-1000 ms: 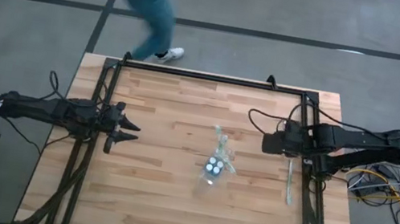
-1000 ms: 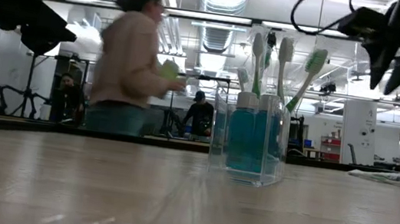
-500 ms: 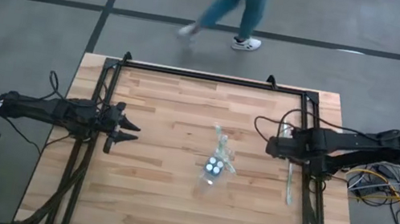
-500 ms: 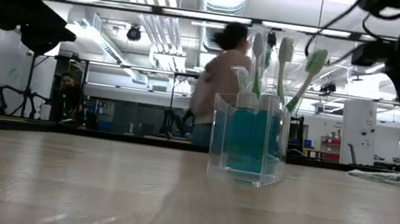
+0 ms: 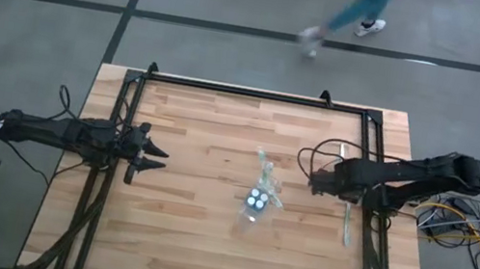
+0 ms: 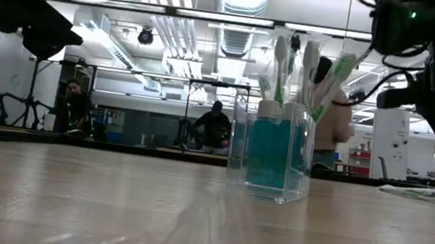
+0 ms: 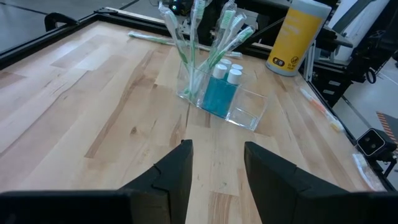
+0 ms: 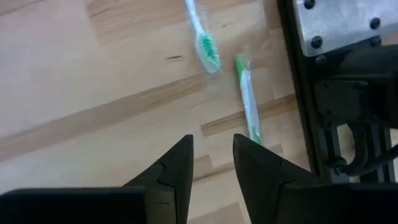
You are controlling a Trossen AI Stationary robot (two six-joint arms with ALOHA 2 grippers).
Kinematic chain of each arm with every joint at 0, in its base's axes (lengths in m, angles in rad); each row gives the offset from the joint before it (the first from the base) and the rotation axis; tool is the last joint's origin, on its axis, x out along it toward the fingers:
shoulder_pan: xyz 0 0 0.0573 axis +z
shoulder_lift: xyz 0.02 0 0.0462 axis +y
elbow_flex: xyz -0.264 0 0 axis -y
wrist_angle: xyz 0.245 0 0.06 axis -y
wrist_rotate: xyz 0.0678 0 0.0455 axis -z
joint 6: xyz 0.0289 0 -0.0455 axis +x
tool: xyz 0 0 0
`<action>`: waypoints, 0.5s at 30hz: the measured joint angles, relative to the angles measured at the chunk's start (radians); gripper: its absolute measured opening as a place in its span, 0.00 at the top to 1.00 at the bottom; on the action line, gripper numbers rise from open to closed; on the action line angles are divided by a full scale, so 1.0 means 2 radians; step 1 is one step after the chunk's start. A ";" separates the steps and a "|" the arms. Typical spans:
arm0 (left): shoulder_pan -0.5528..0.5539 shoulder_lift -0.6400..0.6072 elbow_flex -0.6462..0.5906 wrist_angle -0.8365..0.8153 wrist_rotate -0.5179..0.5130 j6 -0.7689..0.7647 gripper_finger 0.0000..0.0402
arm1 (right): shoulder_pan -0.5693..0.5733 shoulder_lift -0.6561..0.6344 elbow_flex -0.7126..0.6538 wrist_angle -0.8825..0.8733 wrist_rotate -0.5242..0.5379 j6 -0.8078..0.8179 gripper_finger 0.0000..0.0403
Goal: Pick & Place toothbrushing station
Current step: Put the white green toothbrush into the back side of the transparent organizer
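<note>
Swung lower, right hand hangs slightly parted over two thin toothbrushes on grainy wooden tabletop; left hand seems narrowly parted.

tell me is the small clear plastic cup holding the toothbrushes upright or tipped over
Upright: the small clear plastic cup stands flat on the wooden table, its toothbrushes pointing up.
</note>
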 joint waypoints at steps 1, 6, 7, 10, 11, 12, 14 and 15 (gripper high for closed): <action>0.000 0.000 0.000 0.000 0.000 0.000 0.63 | -0.001 0.008 0.000 -0.001 0.000 0.010 0.73; 0.000 0.000 0.000 0.000 0.000 0.000 0.63 | -0.014 0.042 -0.002 -0.001 0.000 0.025 0.73; 0.000 0.000 0.000 0.000 0.000 0.000 0.63 | -0.018 0.045 -0.003 -0.001 0.000 0.019 0.73; 0.000 0.000 0.000 0.000 -0.001 0.000 0.63 | -0.033 0.050 -0.003 0.001 0.000 -0.002 0.73; 0.000 0.000 0.000 0.000 -0.001 0.000 0.63 | -0.039 0.050 -0.004 0.002 0.000 -0.010 0.73; 0.000 0.000 0.000 0.000 -0.002 0.000 0.63 | -0.044 0.049 -0.005 0.002 0.000 -0.015 0.73; 0.000 0.000 0.000 0.000 -0.002 0.000 0.63 | -0.054 0.047 -0.008 0.002 0.000 -0.026 0.73; 0.000 0.000 0.000 0.000 -0.002 0.000 0.63 | -0.059 0.046 -0.009 0.002 0.000 -0.030 0.73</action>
